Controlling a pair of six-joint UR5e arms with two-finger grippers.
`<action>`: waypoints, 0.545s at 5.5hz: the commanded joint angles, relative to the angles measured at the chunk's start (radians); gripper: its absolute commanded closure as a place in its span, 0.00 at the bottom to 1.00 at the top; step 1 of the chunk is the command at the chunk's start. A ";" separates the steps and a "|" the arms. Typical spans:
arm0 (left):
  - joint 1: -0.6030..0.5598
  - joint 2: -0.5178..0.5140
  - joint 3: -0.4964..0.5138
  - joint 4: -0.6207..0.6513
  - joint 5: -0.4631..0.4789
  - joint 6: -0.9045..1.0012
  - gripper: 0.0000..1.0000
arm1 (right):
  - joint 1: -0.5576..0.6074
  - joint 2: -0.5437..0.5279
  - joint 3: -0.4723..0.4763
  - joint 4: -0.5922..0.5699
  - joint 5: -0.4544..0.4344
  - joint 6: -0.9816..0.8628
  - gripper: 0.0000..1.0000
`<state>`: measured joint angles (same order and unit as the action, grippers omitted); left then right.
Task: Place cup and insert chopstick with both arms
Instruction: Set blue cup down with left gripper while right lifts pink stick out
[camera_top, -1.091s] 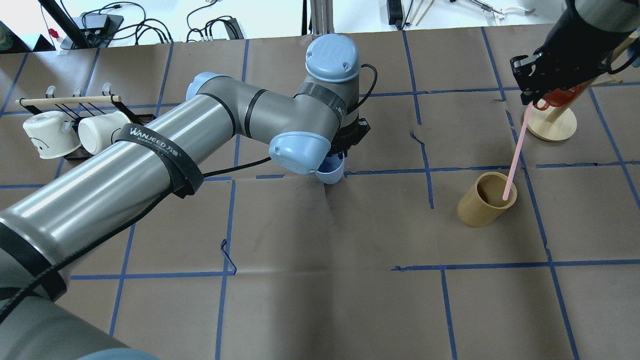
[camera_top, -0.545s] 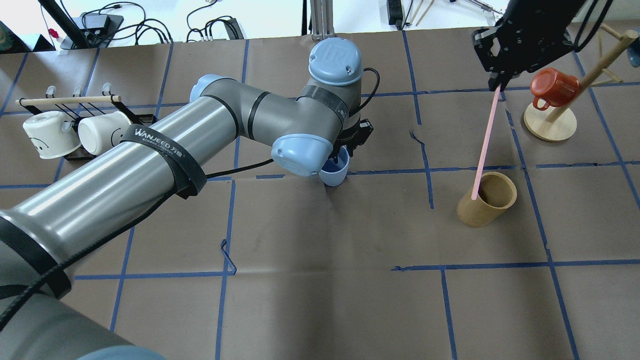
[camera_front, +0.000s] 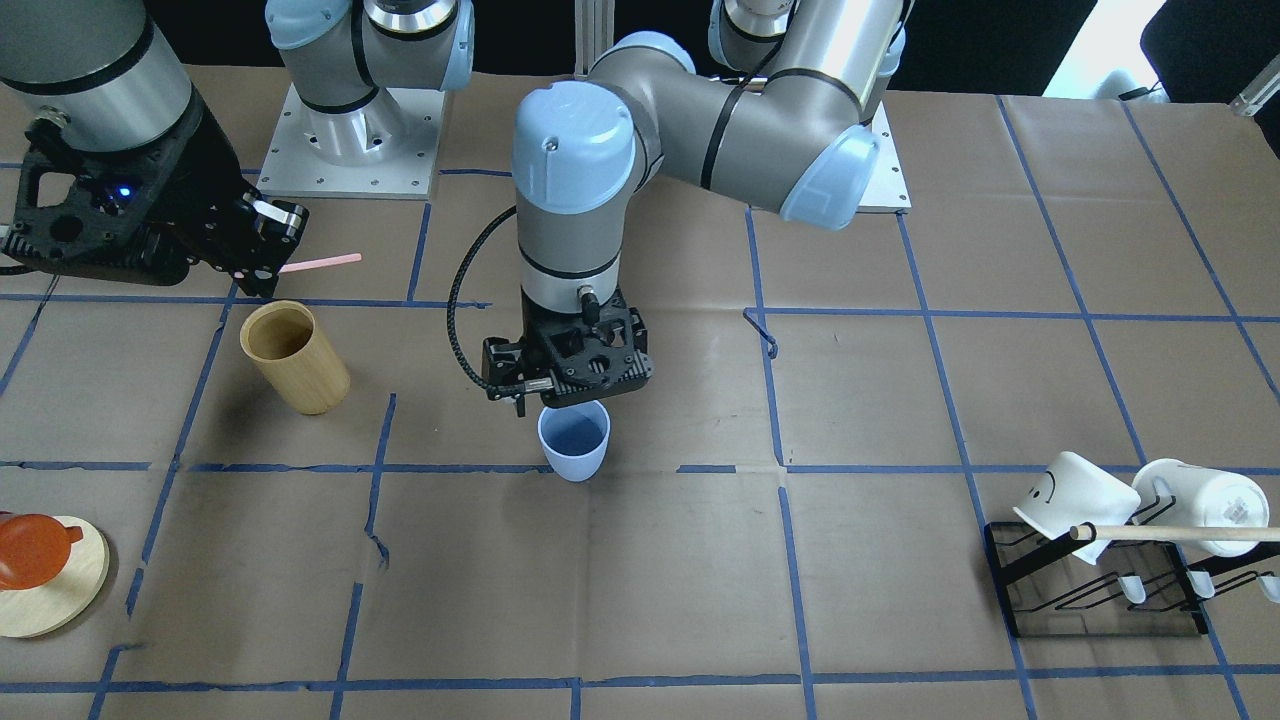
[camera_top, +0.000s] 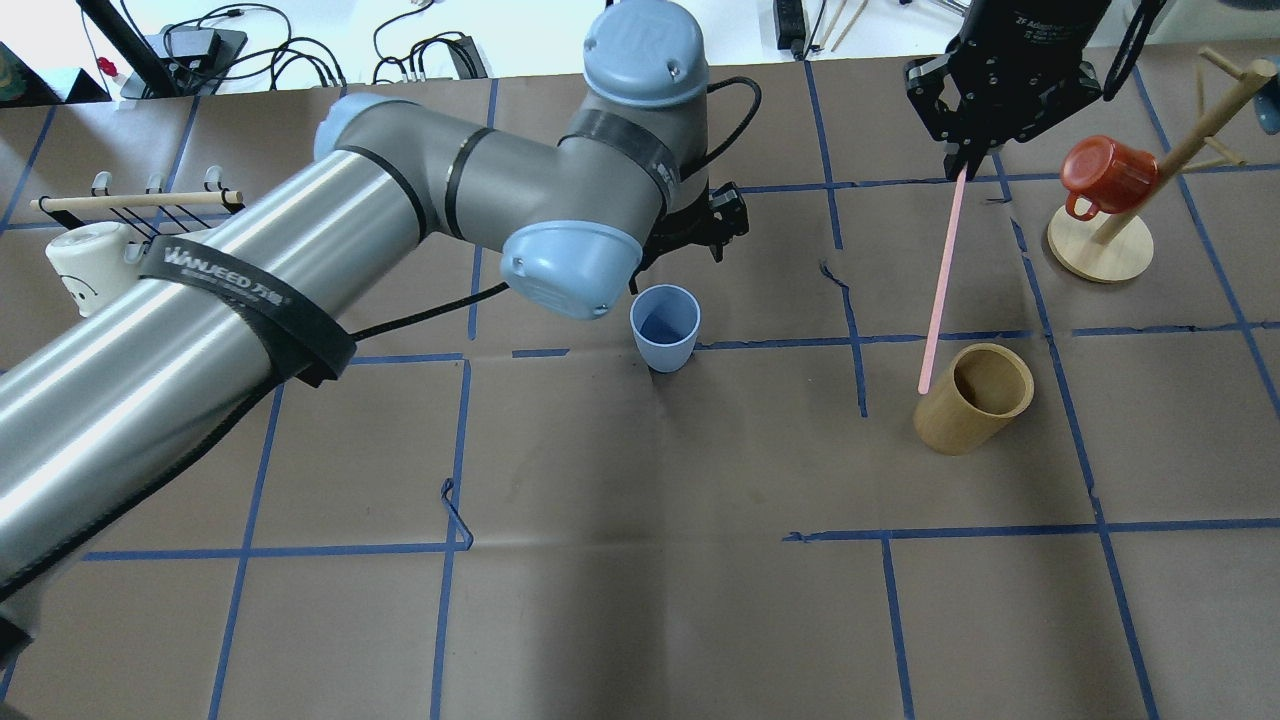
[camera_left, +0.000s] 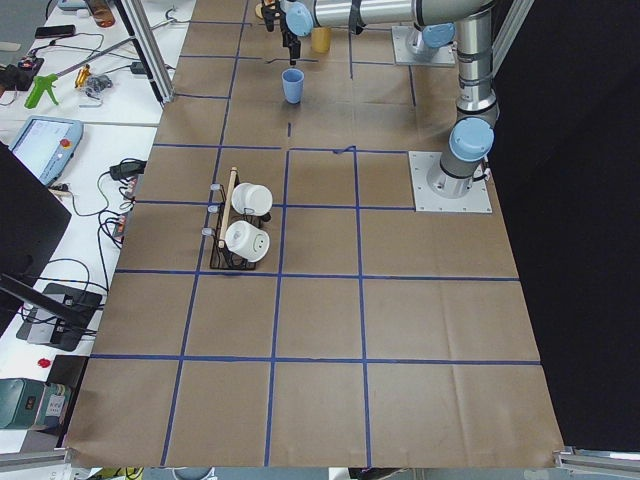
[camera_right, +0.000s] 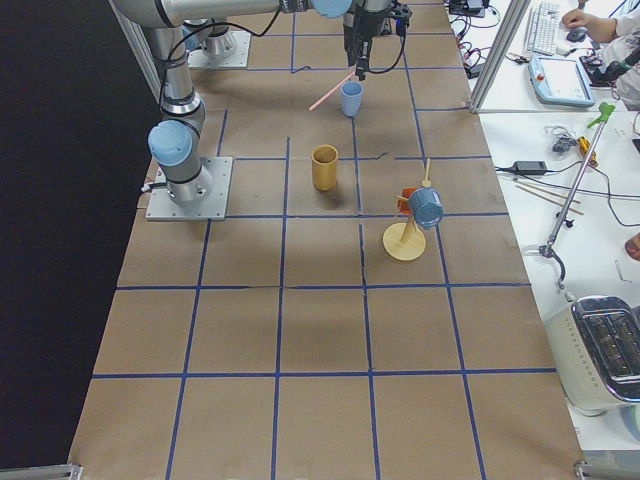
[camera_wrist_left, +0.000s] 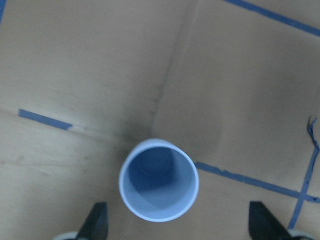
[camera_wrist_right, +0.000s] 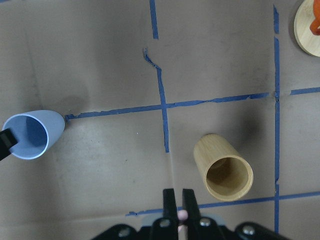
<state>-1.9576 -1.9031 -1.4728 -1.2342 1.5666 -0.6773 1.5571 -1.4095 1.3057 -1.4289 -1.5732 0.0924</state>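
Note:
The light-blue cup (camera_top: 665, 328) stands upright and empty on the brown table; it also shows in the front view (camera_front: 573, 440) and the left wrist view (camera_wrist_left: 158, 180). My left gripper (camera_front: 568, 395) hangs open just above the cup, and its fingertips (camera_wrist_left: 97, 220) are spread wider than the cup and do not touch it. My right gripper (camera_top: 965, 165) is shut on one pale-pink chopstick (camera_top: 940, 280) and holds it in the air. The stick's free end hangs beside the tan wooden cylinder (camera_top: 975, 398), outside it. The right wrist view shows the cup (camera_wrist_right: 32, 135) to the left.
A wire rack with white mugs (camera_front: 1100, 560) and a long wooden dowel sits on my left side. A wooden mug tree (camera_top: 1100, 250) with a red mug (camera_top: 1100, 175) stands on the far right. Blue tape lines grid the table.
My left gripper has let go of the cup and risen off it. My right gripper has lifted the chopstick out of the wooden cylinder and moved left.

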 joint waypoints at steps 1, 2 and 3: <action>0.186 0.201 0.035 -0.271 -0.010 0.324 0.01 | 0.039 0.134 -0.174 -0.005 0.004 0.067 0.92; 0.242 0.267 0.035 -0.377 -0.005 0.420 0.01 | 0.129 0.218 -0.269 -0.008 0.002 0.186 0.92; 0.273 0.303 0.002 -0.401 0.001 0.565 0.01 | 0.212 0.289 -0.345 -0.011 0.009 0.325 0.92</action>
<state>-1.7222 -1.6425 -1.4493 -1.5920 1.5630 -0.2381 1.6948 -1.1894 1.0362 -1.4379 -1.5686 0.2983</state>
